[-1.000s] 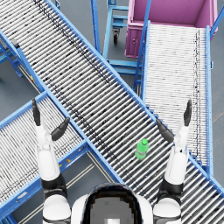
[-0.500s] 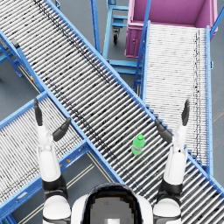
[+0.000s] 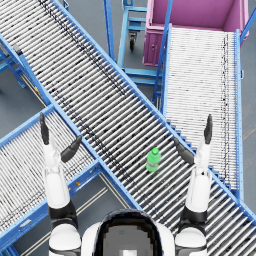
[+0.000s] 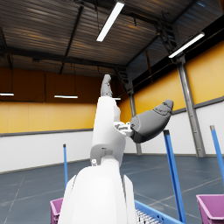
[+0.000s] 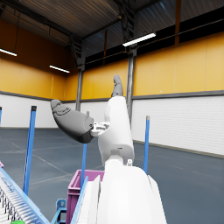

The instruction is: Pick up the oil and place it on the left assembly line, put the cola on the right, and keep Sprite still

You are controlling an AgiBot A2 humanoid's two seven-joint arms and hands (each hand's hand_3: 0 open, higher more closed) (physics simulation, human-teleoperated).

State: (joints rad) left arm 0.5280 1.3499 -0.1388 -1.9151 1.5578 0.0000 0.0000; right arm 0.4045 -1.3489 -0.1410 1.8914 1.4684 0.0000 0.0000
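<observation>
A green bottle (image 3: 153, 160) with a green cap lies on the wide diagonal roller conveyor (image 3: 95, 95), between my two arms and nearer the right one. No oil or cola shows in any view. My left hand (image 3: 52, 145) is raised over the left conveyor's edge, fingers apart, holding nothing. Just right of the bottle, my right hand (image 3: 197, 145) is raised too, spread and empty. The wrist views show each hand, left (image 4: 131, 118) and right (image 5: 94, 118), up against the hall's ceiling and walls.
The left roller line (image 3: 25, 165) runs under my left arm. The right roller line (image 3: 200, 90) leads away to a pink bin (image 3: 200, 20). Blue frame rails edge all the conveyors, with grey floor gaps between them.
The green bottle has drifted a little up and to the left along the diagonal conveyor. Both arms have barely moved.
</observation>
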